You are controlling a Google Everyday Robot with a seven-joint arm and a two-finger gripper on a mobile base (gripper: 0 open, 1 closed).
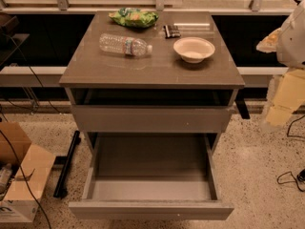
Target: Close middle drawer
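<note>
Grey-brown middle drawer [151,210] stands pulled out below the bench [95,68] top; end effector [291,37] hangs right of the bench, its grip impossible to tell. An off-centre push may skew and jam the drawer.

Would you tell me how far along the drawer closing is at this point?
Done: nothing visible yet; the middle drawer stands pulled far out, its inside exposed. In hand: the end effector sits at the right edge of the view, beside the cabinet and clear of the drawer front. Left: reach the front and push it in flush under the upper drawer.
</note>
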